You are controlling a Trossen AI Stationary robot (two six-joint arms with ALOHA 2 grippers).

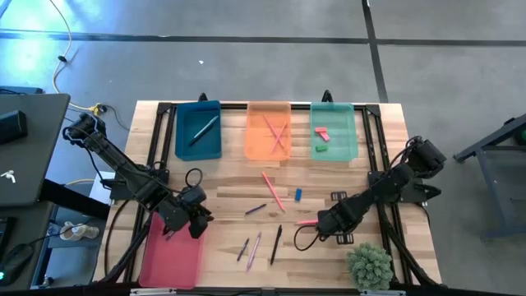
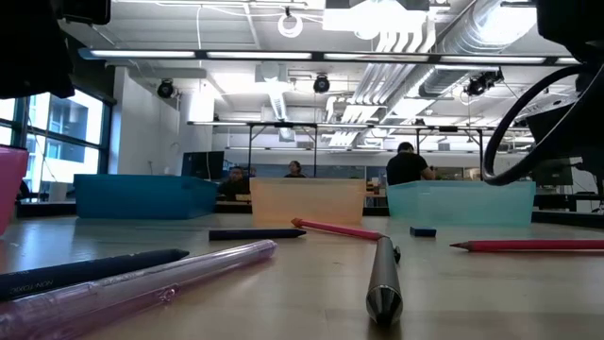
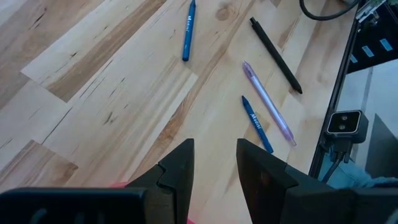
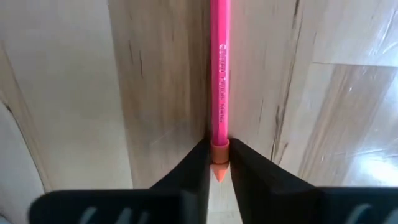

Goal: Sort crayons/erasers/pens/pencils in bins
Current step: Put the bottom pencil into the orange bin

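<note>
The right pincer (image 4: 220,163) is closing its fingers around the eraser end of a pink pencil (image 4: 220,74) lying flat on the table (image 1: 329,255) right of its centre, short of the front edge. Thin, light, stiff and probably slick, it is likely to pivot when gripped this near the eraser end, so a mid-shaft hold would be steadier. The left pincer (image 3: 214,165) is waiting part open and empty over the pink-red bin (image 1: 173,255) at the table's front left corner.

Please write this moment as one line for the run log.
right end effector: shut on pink pencil | left end effector: open above pink bin

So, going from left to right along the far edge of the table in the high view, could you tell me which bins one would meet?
Dark teal-blue bin → orange bin → light mint-green bin.
</note>
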